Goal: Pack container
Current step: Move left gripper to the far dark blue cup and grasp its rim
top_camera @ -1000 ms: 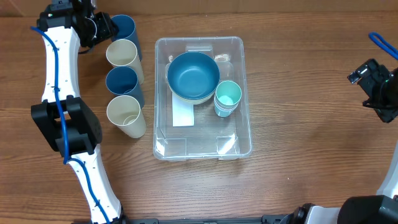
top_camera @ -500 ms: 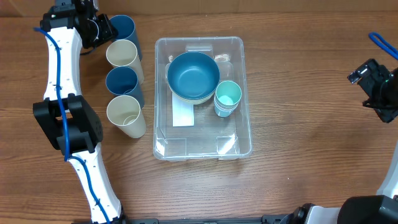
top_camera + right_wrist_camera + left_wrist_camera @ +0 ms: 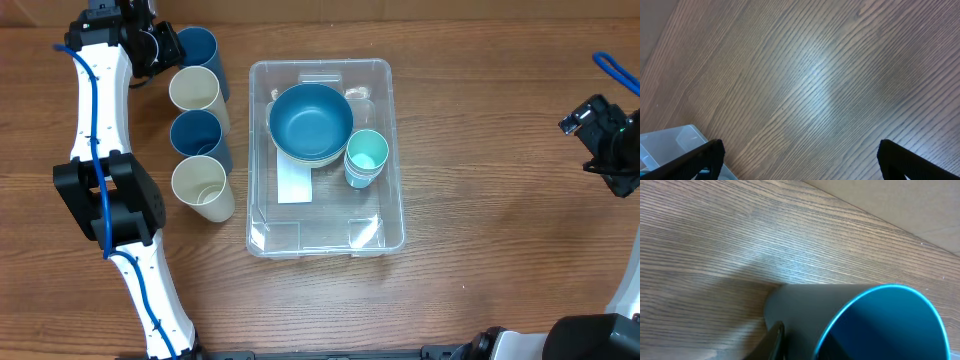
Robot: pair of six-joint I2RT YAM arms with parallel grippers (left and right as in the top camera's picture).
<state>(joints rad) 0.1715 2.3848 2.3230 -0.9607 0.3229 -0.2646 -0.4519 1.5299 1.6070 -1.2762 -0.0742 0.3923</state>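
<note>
The container (image 3: 390, 190) is a large clear bin at mid table with a white label (image 3: 293, 186) on its base. It holds a blue bowl (image 3: 310, 122) and a teal cup (image 3: 366, 155). Its corner shows in the right wrist view (image 3: 675, 142). My left gripper (image 3: 166, 45) is at the far left, at the top blue cup (image 3: 198, 48). In the left wrist view one finger (image 3: 774, 341) lies against the outer wall of this cup (image 3: 880, 325); the other finger is hidden. My right gripper (image 3: 598, 128) is open and empty over bare table (image 3: 800, 155), far right of the container.
Left of the container, below the top blue cup, stand a cream cup (image 3: 195, 90), a blue cup (image 3: 197, 132) and a cream cup (image 3: 203, 185) in a column. A blue cable (image 3: 615, 72) loops at the right edge.
My left gripper has closed further at the top blue cup. The cups, the container and the right arm have not moved.
</note>
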